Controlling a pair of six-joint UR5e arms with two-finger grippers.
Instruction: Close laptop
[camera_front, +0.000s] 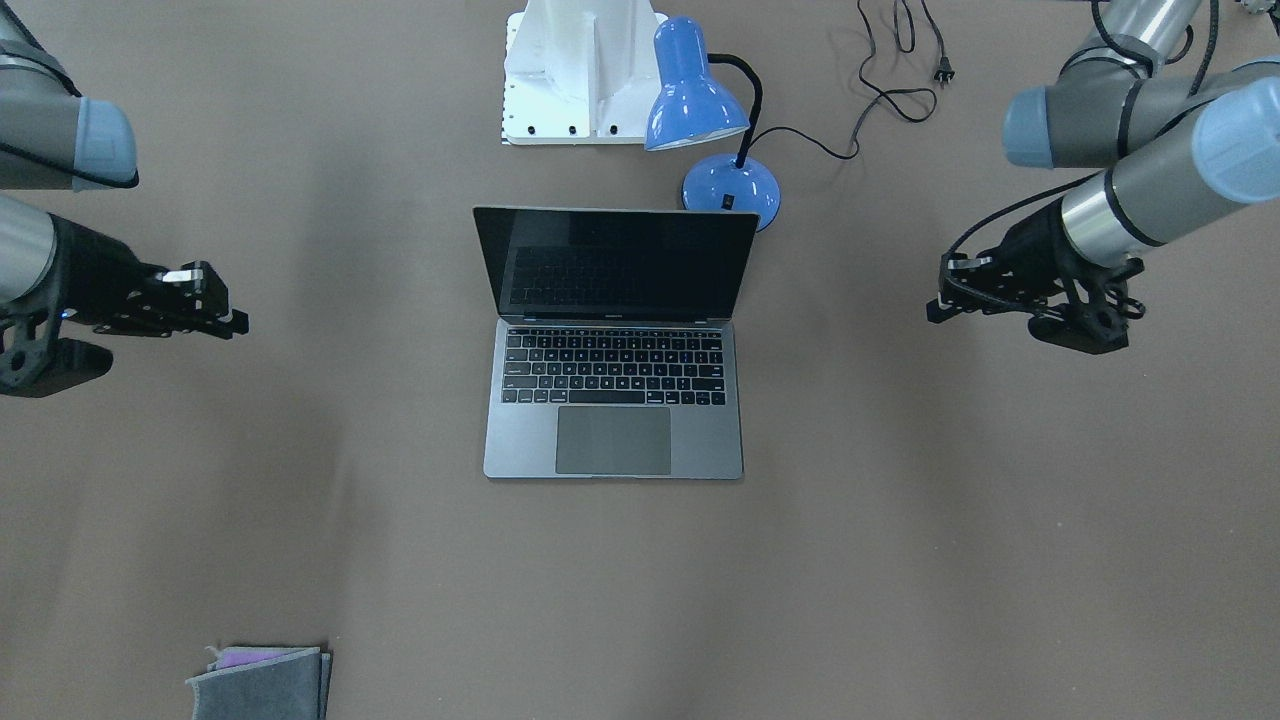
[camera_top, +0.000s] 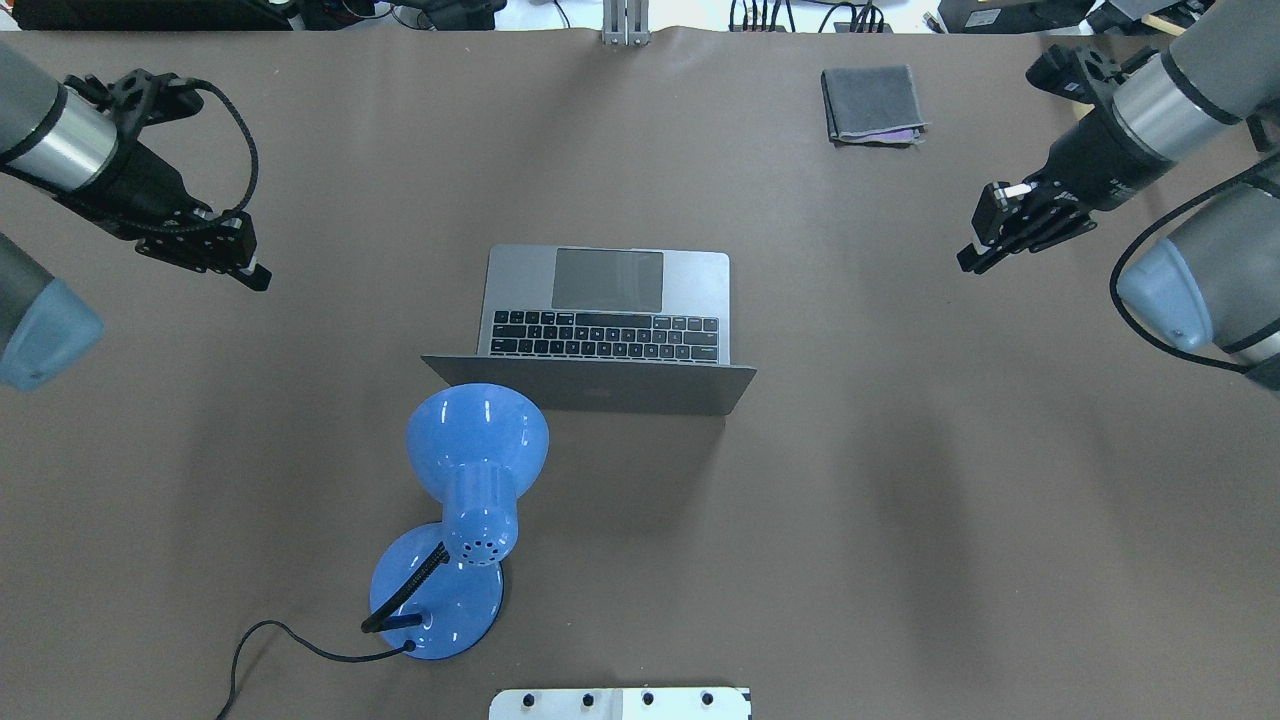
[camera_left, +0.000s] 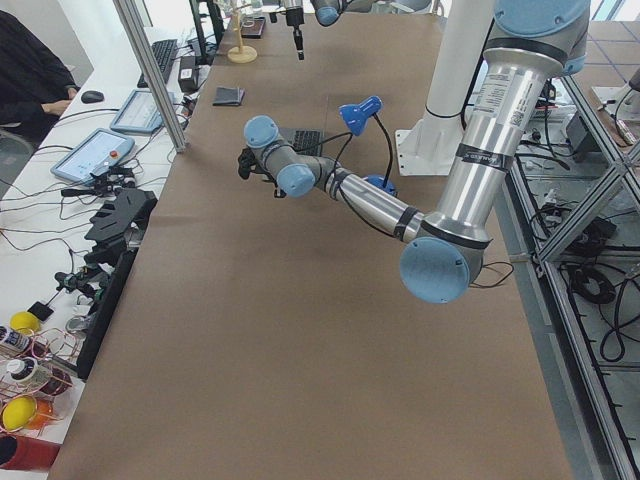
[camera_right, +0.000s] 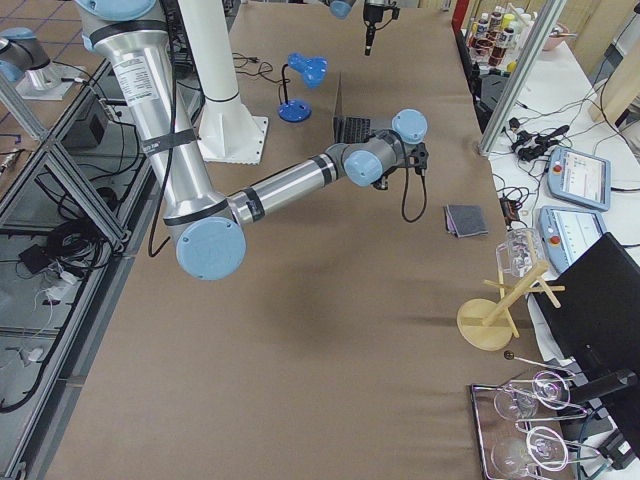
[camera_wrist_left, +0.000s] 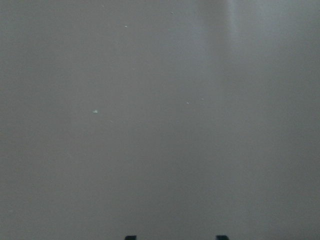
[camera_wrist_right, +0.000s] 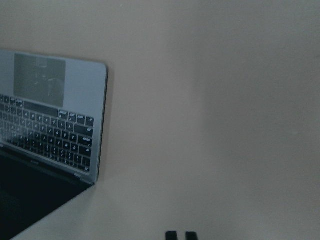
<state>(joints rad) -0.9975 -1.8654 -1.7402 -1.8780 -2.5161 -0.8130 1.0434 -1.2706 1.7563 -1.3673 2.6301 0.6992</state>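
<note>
Laptop (camera_front: 613, 345), slim and grey, sat open at the middle of the brown worktop (camera_front: 900, 550), its keyboard and dark screen facing away from the robot and its lid standing nearly upright. Both arms hung well apart from it, 1 on each side. The left hand (camera_top: 252, 272) had its 2 fingers apart. The right hand (camera_top: 972, 258) had its fingers together, almost touching. Neither held anything. A blue desk lamp (camera_front: 700, 100) stood just behind the lid, toward the robot's left, its shade close to the lid's corner on that side. Judged from this, a hand reaching for the lid's upper edge from the robot's side could knock the lamp over. A push low on the lid, or at 1 corner only, might slide or turn the whole laptop instead of folding it. Too quick a push could slam the glossy screen onto the keys.
</note>
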